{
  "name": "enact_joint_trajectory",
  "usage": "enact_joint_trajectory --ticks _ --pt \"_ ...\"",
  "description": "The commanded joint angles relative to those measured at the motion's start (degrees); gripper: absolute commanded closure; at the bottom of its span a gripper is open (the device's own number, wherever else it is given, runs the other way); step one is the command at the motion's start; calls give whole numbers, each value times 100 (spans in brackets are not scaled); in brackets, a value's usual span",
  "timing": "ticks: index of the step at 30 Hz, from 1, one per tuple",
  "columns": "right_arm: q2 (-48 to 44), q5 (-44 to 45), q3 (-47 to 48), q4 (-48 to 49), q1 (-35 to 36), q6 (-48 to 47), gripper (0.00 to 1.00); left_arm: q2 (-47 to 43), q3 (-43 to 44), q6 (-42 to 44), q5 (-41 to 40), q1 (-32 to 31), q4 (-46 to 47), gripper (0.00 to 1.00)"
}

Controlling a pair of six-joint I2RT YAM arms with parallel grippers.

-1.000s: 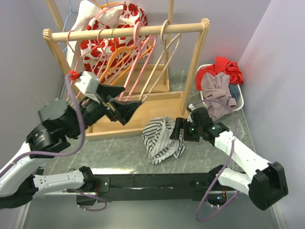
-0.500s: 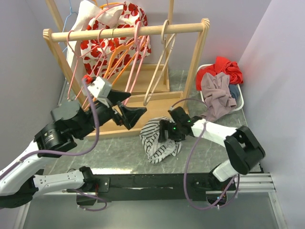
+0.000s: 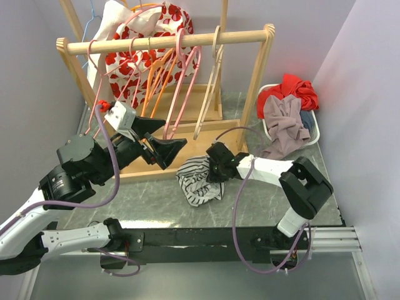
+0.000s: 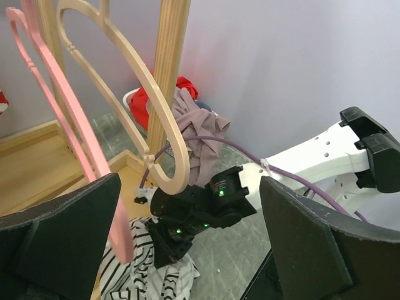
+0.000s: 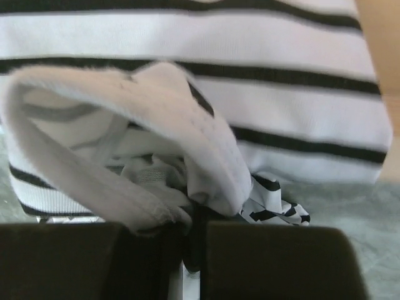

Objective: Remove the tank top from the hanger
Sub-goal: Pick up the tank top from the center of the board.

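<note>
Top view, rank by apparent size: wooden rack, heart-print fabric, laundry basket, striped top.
1. wooden rack, clearly largest.
2. heart-print fabric, partly hidden behind the hangers.
3. laundry basket, close to the fabric, so that pair is unsure.
4. striped top, bunched up, smallest.

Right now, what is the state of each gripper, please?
Left gripper: open, holding nothing.
Right gripper: shut on the striped tank top.
</note>
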Motion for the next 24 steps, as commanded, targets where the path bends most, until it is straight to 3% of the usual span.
enact_joint_trajectory --ticks 1,5,11,13,19,24 --pt "-542 821 -503 -849 15 280 100 47 126 189 -2 -22 276 1" --pt "-1764 1393 -530 -1297 -134 578 100 179 267 260 68 -22 214 1" --pt "-4354 2042 -513 -1868 -1249 729 100 126 161 198 165 -30 232 1" --pt "-4718 2298 -128 -2175 -1583 659 100 100 127 198 173 -22 231 1" --pt "-4782 3836 1041 -2581 -1813 712 100 82 47 198 226 -22 319 1" --pt "-3923 3487 1963 -1688 -2953 413 100 170 152 172 235 -22 249 0"
